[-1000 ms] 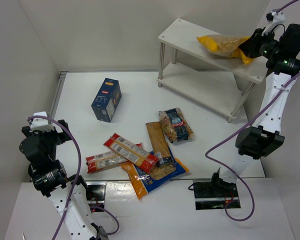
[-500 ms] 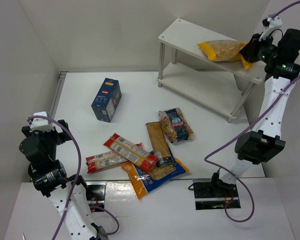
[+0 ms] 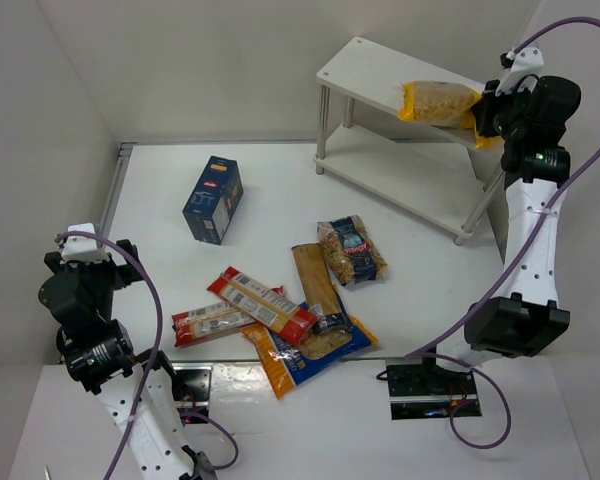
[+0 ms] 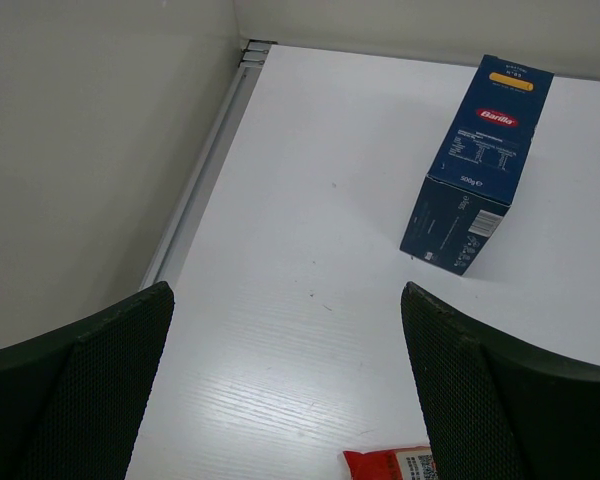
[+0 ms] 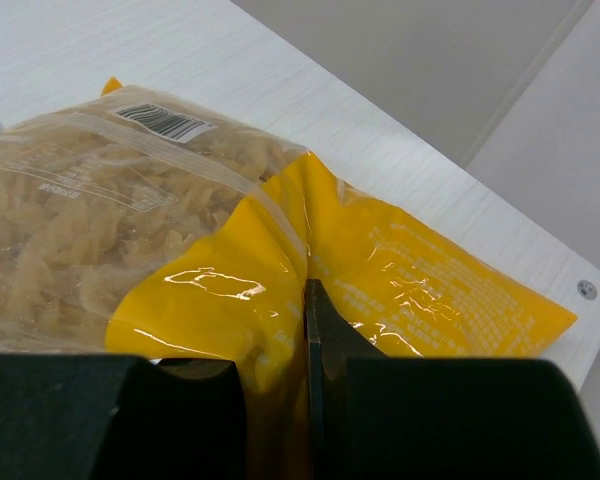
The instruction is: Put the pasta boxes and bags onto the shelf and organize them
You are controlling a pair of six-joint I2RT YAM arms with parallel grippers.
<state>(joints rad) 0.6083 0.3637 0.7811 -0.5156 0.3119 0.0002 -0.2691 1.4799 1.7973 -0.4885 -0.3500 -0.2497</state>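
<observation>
Yellow bag on shelf top tier, right end, pinched by right gripper; left gripper spread wide, empty, well apart from shelf, near blue box.

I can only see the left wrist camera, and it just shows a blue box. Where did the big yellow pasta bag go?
Observer: The yellow bag lies on the top tier of the shelf, towards its right end.
Operator: Is anybody holding it?
Observer: Yes. The right gripper is shut on the bag's yellow end, and the right wrist view shows the plastic pinched there.
Operator: Are there more bags to grab?
Observer: Yes. A small clear bag lies on the table, just right of the red-and-white spaghetti packs.
</observation>
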